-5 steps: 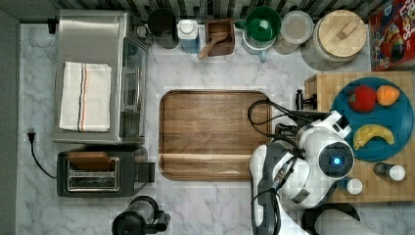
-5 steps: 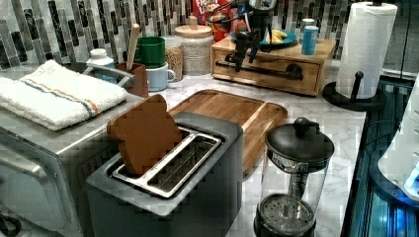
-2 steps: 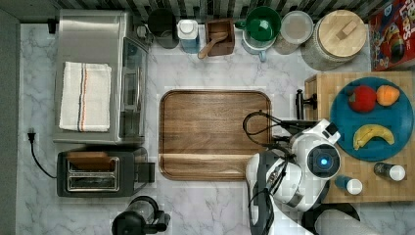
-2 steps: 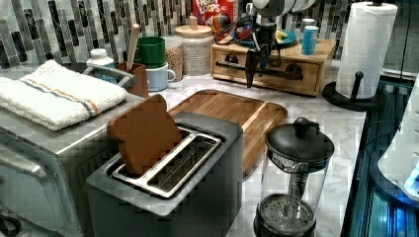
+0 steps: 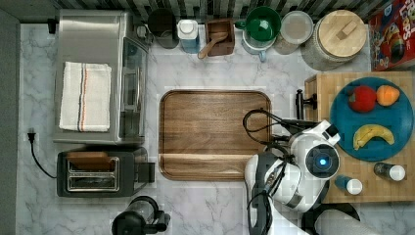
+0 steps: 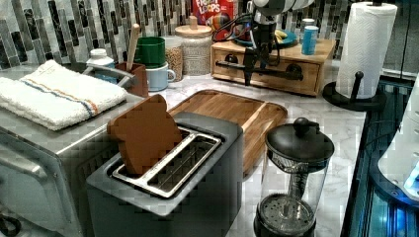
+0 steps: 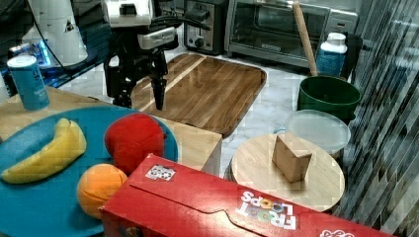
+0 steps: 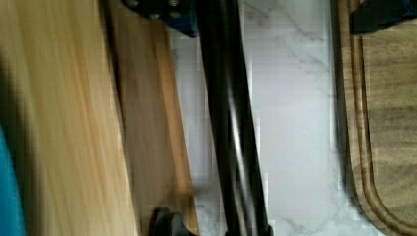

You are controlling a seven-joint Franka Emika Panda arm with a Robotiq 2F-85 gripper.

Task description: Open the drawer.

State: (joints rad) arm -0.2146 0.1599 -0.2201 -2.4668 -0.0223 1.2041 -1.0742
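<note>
Gripper (image 6: pixel 256 61) is seen fingers-down before the drawer (image 6: pixel 269 74), straddling its black bar handle (image 6: pixel 264 69); fingers spread, nothing pinched. Drawer sits under the blue plate (image 5: pixel 386 142), beside the wooden tray (image 5: pixel 214 134). "FROOT LOOPS" is read on the red box (image 7: pixel 222 205).
</note>
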